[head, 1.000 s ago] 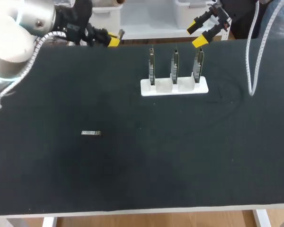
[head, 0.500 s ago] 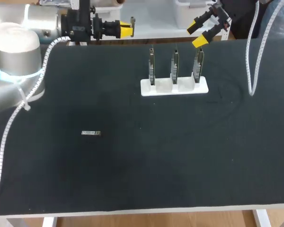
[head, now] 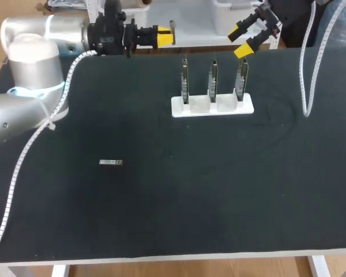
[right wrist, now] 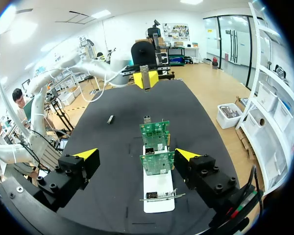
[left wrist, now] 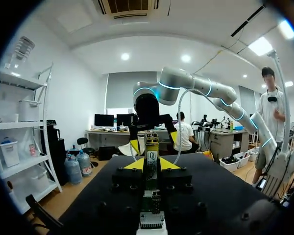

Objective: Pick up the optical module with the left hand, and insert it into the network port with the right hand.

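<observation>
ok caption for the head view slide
Optical module lies on the black table; left pincer and right pincer hover by the far edge.

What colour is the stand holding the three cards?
White stand; clearest in the head view.

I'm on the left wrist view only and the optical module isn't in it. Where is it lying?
Observer: In the head view the optical module lies flat on the left half of the black table, with nothing touching it.
Operator: Am I over it?
Observer: No. The left gripper is at the table edge on the white stand's side, well apart from the module.
Operator: And my other arm?
Observer: The right gripper hangs open by the last of the stand's three network cards, the one farthest from the left gripper.
</observation>
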Robot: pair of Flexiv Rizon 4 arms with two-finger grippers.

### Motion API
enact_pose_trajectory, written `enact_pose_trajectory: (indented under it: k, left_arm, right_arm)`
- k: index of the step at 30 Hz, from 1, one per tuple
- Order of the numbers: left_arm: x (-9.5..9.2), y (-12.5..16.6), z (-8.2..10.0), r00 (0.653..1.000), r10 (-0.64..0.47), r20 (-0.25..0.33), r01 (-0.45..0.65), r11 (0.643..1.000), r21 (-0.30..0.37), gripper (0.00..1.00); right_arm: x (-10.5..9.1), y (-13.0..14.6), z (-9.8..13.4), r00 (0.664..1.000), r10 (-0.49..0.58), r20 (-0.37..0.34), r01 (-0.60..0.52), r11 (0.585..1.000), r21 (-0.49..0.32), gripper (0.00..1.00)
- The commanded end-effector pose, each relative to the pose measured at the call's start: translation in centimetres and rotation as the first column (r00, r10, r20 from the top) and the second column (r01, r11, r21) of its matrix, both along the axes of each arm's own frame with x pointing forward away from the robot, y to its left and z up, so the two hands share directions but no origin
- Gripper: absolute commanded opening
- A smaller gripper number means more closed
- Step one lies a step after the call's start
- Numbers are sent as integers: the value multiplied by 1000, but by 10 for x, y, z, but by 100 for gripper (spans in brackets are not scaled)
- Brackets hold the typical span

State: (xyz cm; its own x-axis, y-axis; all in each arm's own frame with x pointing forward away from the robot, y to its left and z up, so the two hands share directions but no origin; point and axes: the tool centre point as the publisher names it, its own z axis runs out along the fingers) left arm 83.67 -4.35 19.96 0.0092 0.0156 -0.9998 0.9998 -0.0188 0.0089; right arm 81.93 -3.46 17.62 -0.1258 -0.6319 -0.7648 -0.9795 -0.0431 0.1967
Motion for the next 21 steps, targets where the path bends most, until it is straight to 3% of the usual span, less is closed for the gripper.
enact_pose_trajectory:
  k: [1, 6, 14, 16, 21]
  left_arm:
    - [3, -7, 6, 1000, -2, 13, 1, 999, 32, 0]
    - [-3, -17, 6, 999, 31, 25, -32, 999, 43, 0]
    - [-14, -37, -2, 1000, 22, -5, -22, 999, 25, 0]
    - [-15, -40, -3, 1000, 5, -26, -6, 1000, -6, 0]
    - [-18, -49, -4, 1000, 8, -25, -8, 1000, -1, 0]
  right_arm:
    - [8, 0, 1, 708, 566, -421, -520, 822, 230, 100]
    - [8, 0, 1, 708, 566, -421, -520, 822, 230, 100]
    - [8, 0, 1, 708, 566, -421, -520, 822, 230, 100]
    - [8, 0, 1, 708, 566, -421, -520, 822, 230, 100]
    - [8, 0, 1, 708, 566, -421, -520, 822, 230, 100]
